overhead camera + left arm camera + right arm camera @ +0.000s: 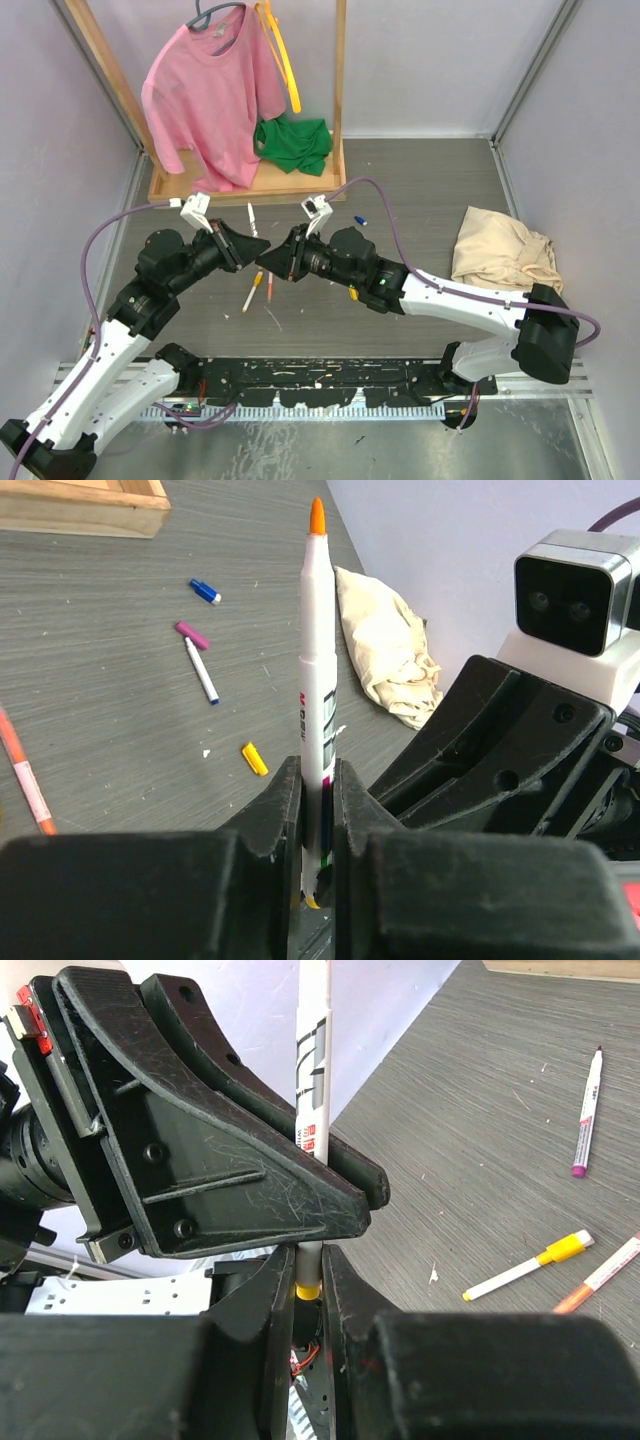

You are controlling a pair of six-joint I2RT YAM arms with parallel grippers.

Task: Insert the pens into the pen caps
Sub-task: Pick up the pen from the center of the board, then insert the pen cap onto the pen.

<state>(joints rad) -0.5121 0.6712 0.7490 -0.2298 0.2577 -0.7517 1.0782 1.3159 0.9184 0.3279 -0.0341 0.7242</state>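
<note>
Orange-tipped pen (317, 660) stands clamped in my left gripper (318, 780) with its yellow rear end pinched by my right gripper (308, 1270).

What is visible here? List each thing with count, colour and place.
held pen: 1, white, orange tip, between both grippers
yellow-banded pen: 1, white, on table
orange pen: 1, beside it
magenta-ended pen: 1, white, on table
blue-ended pen: 1, white, by magenta cap
magenta cap, blue cap, yellow cap: 1 each, on table
pink shirt: 1, on wooden rack
green cloth: 1, on rack base
yellow strap: 1, on rack
beige cloth: 1, table's right
left gripper: black, shut on held pen
right gripper: black, shut on its yellow end
</note>
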